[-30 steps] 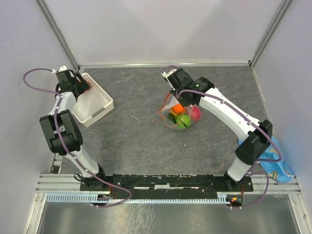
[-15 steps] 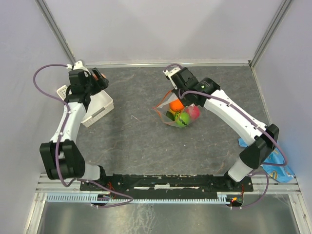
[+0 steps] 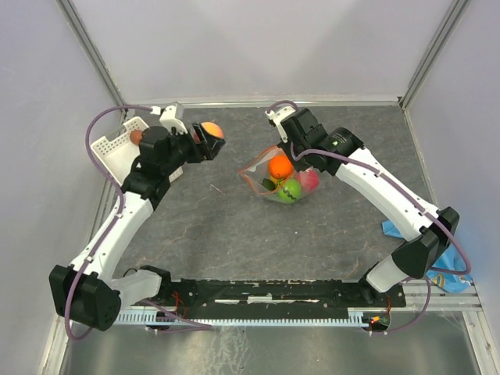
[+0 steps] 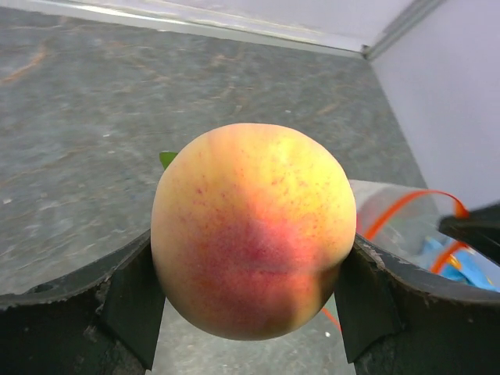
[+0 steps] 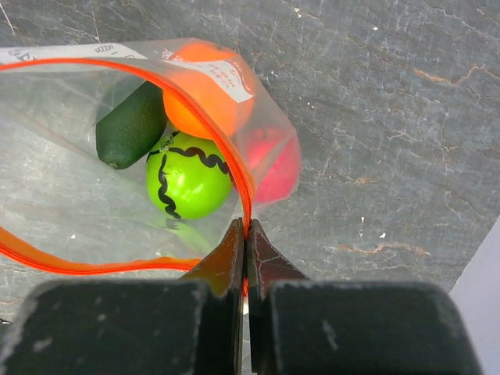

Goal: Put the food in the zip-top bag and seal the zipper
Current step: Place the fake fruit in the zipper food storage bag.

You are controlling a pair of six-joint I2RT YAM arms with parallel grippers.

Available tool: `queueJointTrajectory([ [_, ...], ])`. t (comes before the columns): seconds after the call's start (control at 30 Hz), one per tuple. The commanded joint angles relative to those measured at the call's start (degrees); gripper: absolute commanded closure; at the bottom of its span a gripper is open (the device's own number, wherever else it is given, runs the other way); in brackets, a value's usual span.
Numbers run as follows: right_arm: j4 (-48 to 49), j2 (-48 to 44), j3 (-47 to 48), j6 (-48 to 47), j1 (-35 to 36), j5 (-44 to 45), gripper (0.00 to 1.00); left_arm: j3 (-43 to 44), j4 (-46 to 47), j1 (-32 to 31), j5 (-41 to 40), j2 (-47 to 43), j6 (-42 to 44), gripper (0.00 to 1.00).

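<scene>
Four pieces are already in the bag (image 5: 70,203): an orange ball (image 5: 205,90), a lime green ball (image 5: 187,176), a dark green piece (image 5: 129,129) and a pink-red one (image 5: 277,168), bunched at the end away from the mouth. The bag lies on the worktop (image 3: 234,234), right of centre.

Right pincer (image 5: 246,250): clenched on the zipper strip (image 5: 70,66) at the mouth edge, lifting that lip so the mouth gapes as a loop.
Left pincer (image 3: 209,131): grasping the peach (image 4: 254,230) across its middle, jaws spread wide around it. It is in the air between the white basket (image 3: 109,148) and the bag, well apart from the mouth.

Step in hand, as judged: carry the peach to the mouth and let it go inside.

Notes for you:
- Come in from the open side of the loop, centred. The opening looks at least twice as wide as the peach.
- Take the fruit past the strip and low before you release. Dropped short, it will probably roll away.
- Hold the right pinch firm. If that lip sags, the mouth is likely to collapse.
- Avoid pushing the bag along the worktop.
</scene>
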Motion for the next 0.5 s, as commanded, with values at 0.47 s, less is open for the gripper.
queueJointTrajectory([
  [0.47, 4.11, -3.76, -0.47, 1.01, -0.21, -1.17, 0.98, 0.52, 9.96, -26.47, -0.87, 0.63, 7.52, 0.54],
])
